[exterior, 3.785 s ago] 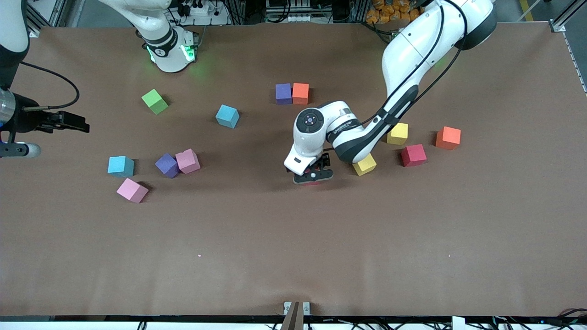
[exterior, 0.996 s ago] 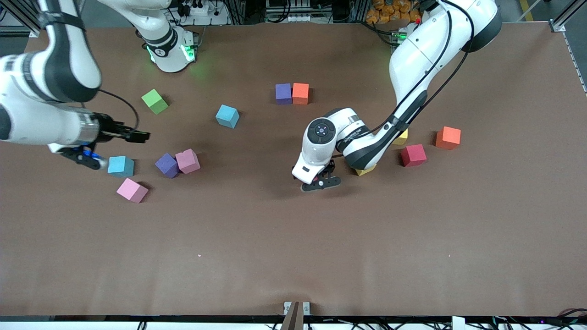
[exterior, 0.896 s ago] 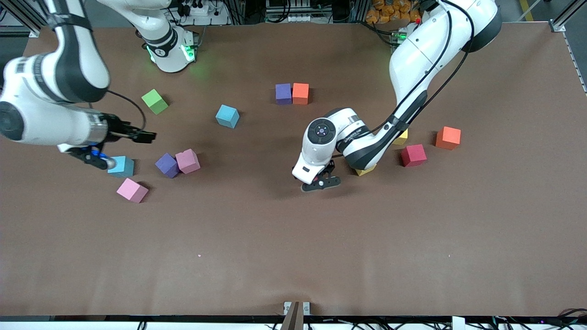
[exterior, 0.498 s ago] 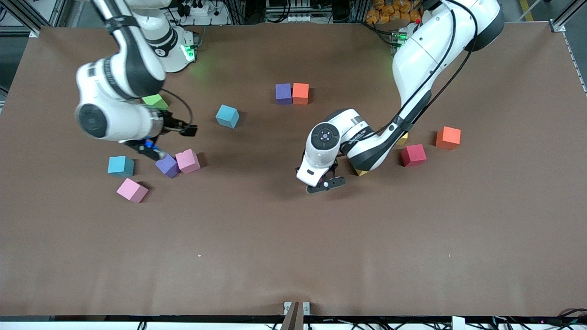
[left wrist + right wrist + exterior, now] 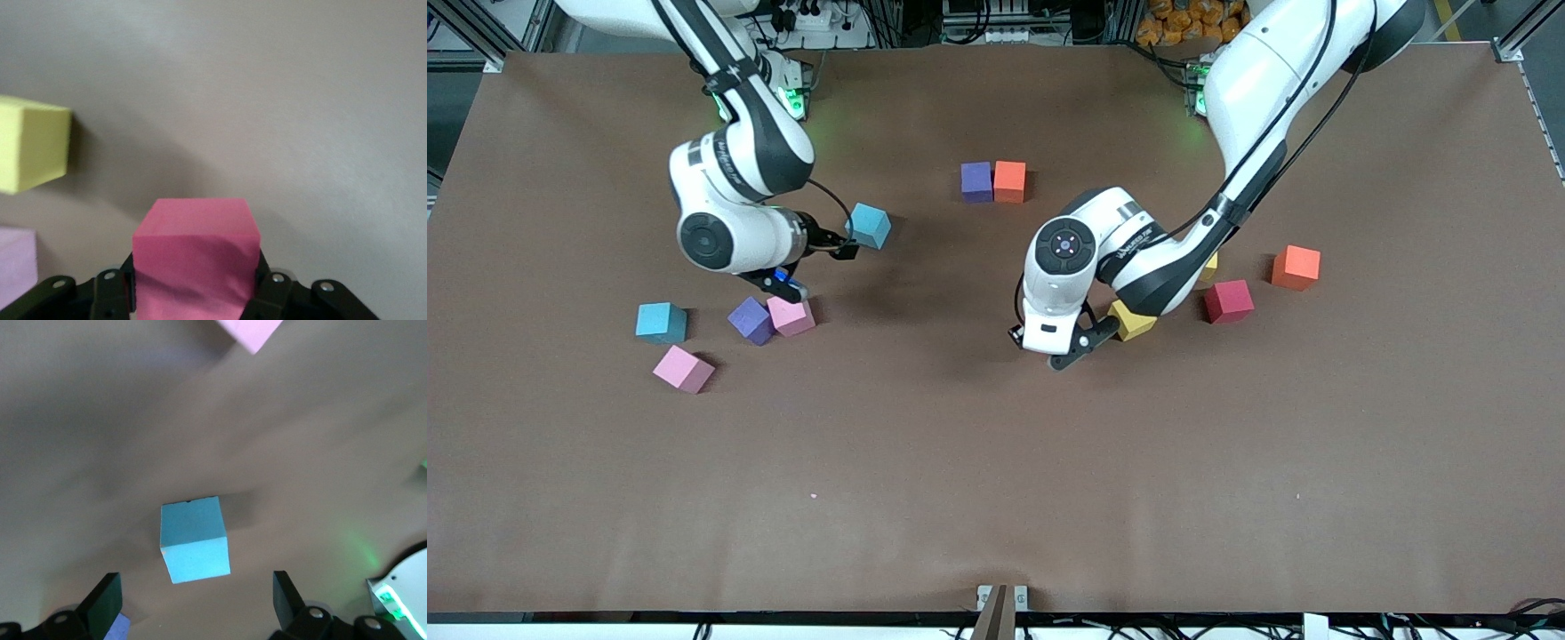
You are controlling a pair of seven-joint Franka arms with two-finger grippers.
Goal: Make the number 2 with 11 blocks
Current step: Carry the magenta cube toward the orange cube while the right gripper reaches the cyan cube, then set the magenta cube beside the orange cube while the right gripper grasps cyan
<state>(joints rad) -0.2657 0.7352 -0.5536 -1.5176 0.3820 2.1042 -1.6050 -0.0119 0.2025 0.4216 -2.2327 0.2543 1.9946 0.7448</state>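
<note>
The blocks lie scattered and no number 2 is in view. My left gripper (image 5: 1073, 347) is shut on a red block (image 5: 195, 260), which the hand hides in the front view; a yellow block (image 5: 1132, 320) lies just beside it. My right gripper (image 5: 783, 283) stands open above and near a light blue block (image 5: 195, 540). The light blue block lies ahead of its open fingers with nothing between them (image 5: 197, 590). A purple block (image 5: 976, 181) and an orange block (image 5: 1009, 180) sit touching, toward the robots.
Another red block (image 5: 1229, 300), an orange block (image 5: 1296, 267) and a half-hidden yellow block (image 5: 1209, 265) lie toward the left arm's end. A light blue block (image 5: 662, 322) and a pink block (image 5: 683, 369) lie toward the right arm's end.
My right arm swung in from its end of the table toward the light blue block. My left gripper closed on the red block and shifted toward the yellow block.
</note>
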